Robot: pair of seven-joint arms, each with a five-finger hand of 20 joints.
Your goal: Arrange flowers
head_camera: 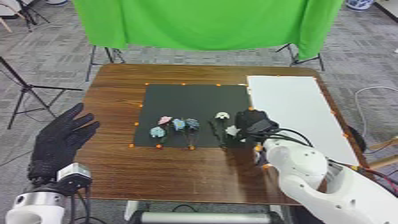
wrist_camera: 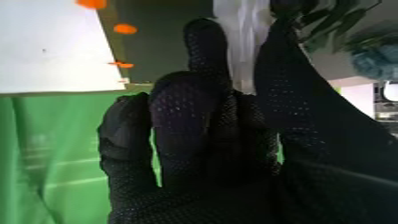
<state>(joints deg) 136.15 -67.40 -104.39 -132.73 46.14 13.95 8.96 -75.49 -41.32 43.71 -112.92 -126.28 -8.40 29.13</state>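
On the dark square mat [head_camera: 182, 97], in head view, lie pink, blue and white flowers [head_camera: 179, 123]. The black-gloved right robot hand [head_camera: 253, 120] is at its right edge; the black-gloved left robot hand [head_camera: 60, 140], left of it, is open.

Right wrist view shows a whitish translucent strip [wrist_camera: 242, 50] beside the right robot hand [wrist_camera: 200, 110]; its opening and hold I cannot tell.

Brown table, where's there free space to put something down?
The far half of the dark mat, beyond the flowers; the white sheet's far part; and the wood between mat and near edge, left of the right arm. The mat's near half is crowded: flowers and right robot hand.
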